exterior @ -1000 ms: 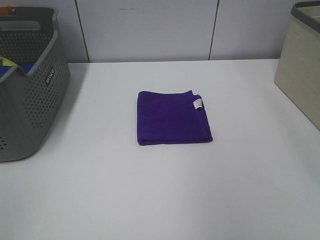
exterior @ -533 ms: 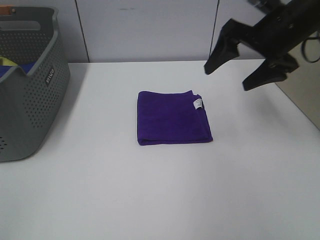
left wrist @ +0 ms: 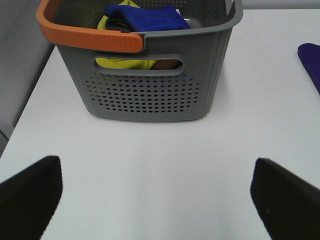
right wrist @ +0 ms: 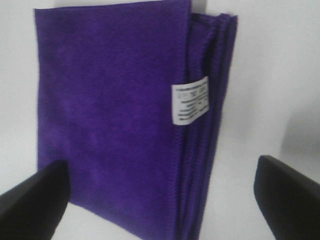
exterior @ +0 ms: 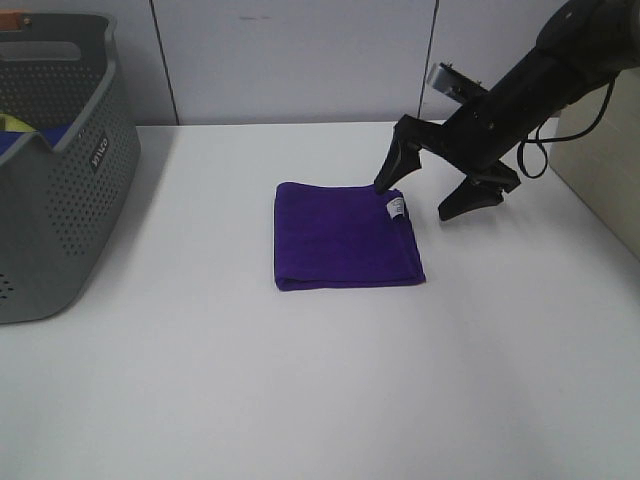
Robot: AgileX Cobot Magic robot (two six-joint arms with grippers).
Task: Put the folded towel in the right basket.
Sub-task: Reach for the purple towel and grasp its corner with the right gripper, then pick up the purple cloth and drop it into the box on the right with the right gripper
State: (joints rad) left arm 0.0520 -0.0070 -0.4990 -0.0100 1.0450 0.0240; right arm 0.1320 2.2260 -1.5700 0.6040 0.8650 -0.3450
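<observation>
Left basket: a grey perforated plastic basket with an orange handle stands well to the left of the towel, at the table's left edge. A blue cloth and a yellow cloth lie inside it.

Left gripper: the left gripper shows only in its own wrist view. Its fingers are spread wide with nothing between them, over bare table in front of the grey basket, well apart from the towel.

Table: a white table carries everything.

Towel: the folded purple terry towel lies flat near the middle of the table, in neither basket.

Label: a white sewn-in label sits at the towel's far right corner.

Right gripper: the right gripper hangs low at that corner with its fingers spread wide and holding nothing. One tip is by the label, the other over bare table just right of the towel. I cannot tell whether either touches.

Right basket: a beige straight-walled basket stands well to the right of the towel, partly behind the arm.
</observation>
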